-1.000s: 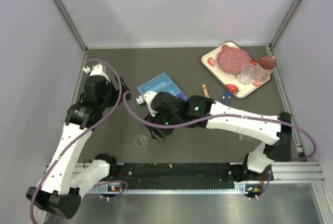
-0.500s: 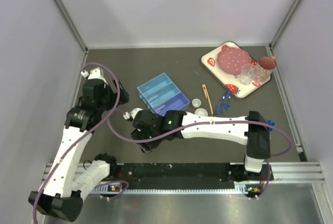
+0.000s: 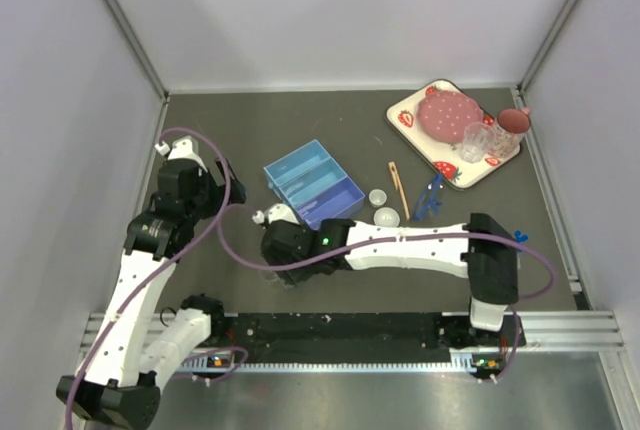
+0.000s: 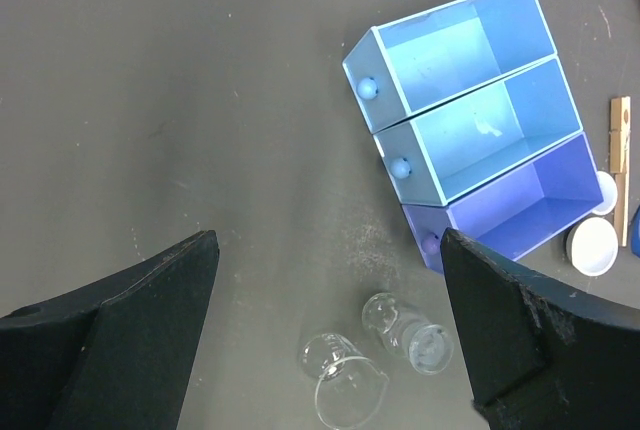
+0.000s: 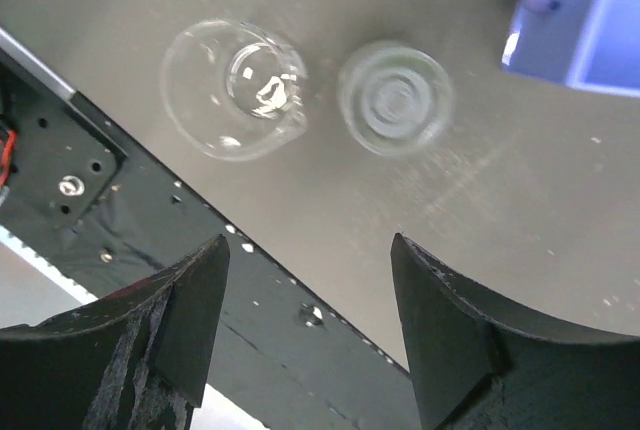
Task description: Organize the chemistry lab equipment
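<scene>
Looking down from above, we see the right arm point(image 3: 420, 245) stretched across the near side of the tabletop point(image 3: 250, 130). Its right gripper point(image 5: 308, 245) hangs over two small glass things close to the near edge, left of the middle. Its jaws stand partly apart and hold nothing. Under it, the wide vessel point(image 5: 235, 90) sits next to the black rail point(image 5: 60, 160) along the near edge. The narrow vessel point(image 5: 395, 100) is just beside it, the two close but not touching. From the wrist views we can tell that they stand upright.

The left gripper point(image 4: 330, 242) hovers over the left part of the tabletop, jaws spread wide, with nothing between them. Both vessels show on the tabletop in the gap between its fingers.

The box point(image 3: 312, 185), blue with three long compartments, lies askew near the middle of the tabletop. A corner of its nearest, darker compartment is near the narrow vessel. Two round dishes point(image 3: 386, 216) sit just off the box's right corner, near each other. The tongs point(image 3: 398, 186) lie just right of the dishes, running from far to near. Blue pieces point(image 3: 430, 195) lie right of the tongs, near the tray point(image 3: 410, 105), which fills the far right corner and carries a pink plate point(image 3: 447, 115). One more blue piece point(image 3: 518, 236) lies towards the right edge, beside the right arm.
</scene>
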